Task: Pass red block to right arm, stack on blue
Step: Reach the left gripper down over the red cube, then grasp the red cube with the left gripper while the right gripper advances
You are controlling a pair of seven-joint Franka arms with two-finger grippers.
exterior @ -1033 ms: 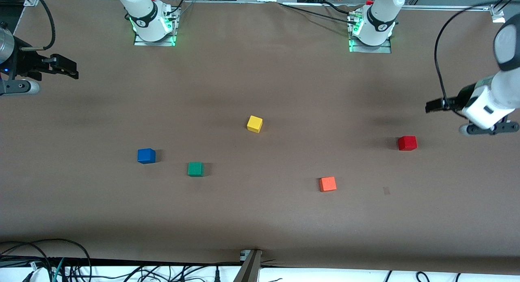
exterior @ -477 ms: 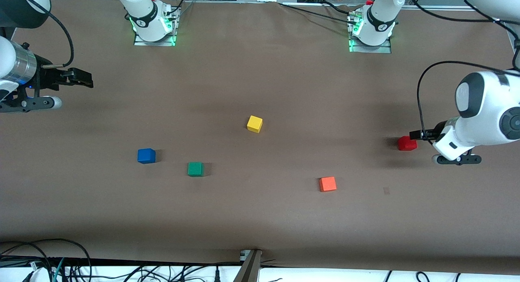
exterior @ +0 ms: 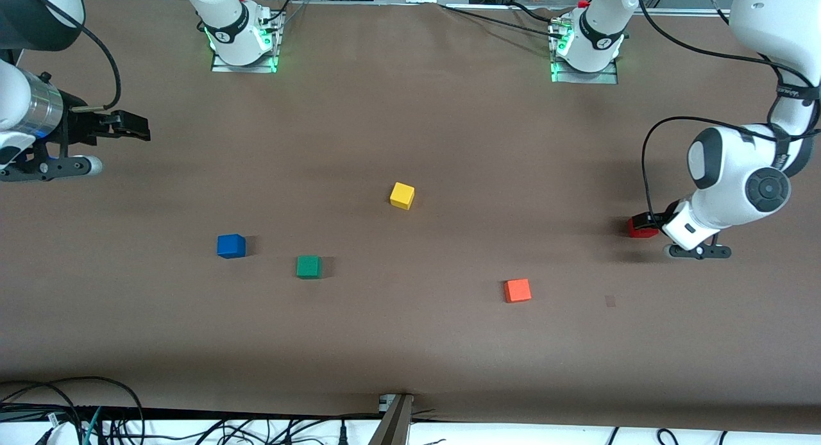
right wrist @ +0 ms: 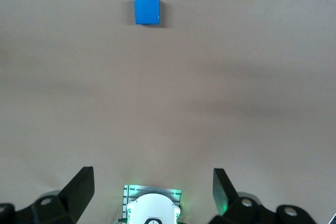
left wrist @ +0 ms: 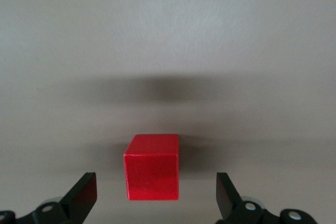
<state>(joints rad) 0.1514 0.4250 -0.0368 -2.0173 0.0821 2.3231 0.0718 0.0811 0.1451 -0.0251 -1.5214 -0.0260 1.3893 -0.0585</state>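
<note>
Five cubes on the tabletop, left claw low at the red one

Five small plain cubes lie well apart on the brown paper-covered tabletop (exterior: 410, 342). At the right arm's end, the right arm (exterior: 25, 105), white and dark grey with a silver metal cuff, waits with its right claw (exterior: 131, 125) up over bare tabletop; in the right wrist view its two black fingers (right wrist: 79, 187) stand wide apart with nothing between them. Nearer the front camera sits the small plain blue cube (exterior: 231, 246), alone on the tabletop, with the small green cube (exterior: 308, 267) beside it, a little nearer the camera. The small yellow cube (exterior: 402, 195) lies about mid-table, farther from the camera than the rest. The small orange cube (exterior: 517, 290) is the nearest to the camera. Toward the left arm's end, the small bright red cube (exterior: 638, 227) rests on the tabletop, partly covered by the left claw (exterior: 653, 222), which is down low at it. In the left wrist view the red cube (left wrist: 151, 167) sits between the spread black fingers (left wrist: 84, 192), with a clear gap on each side, so the left claw is open and not gripping
</note>
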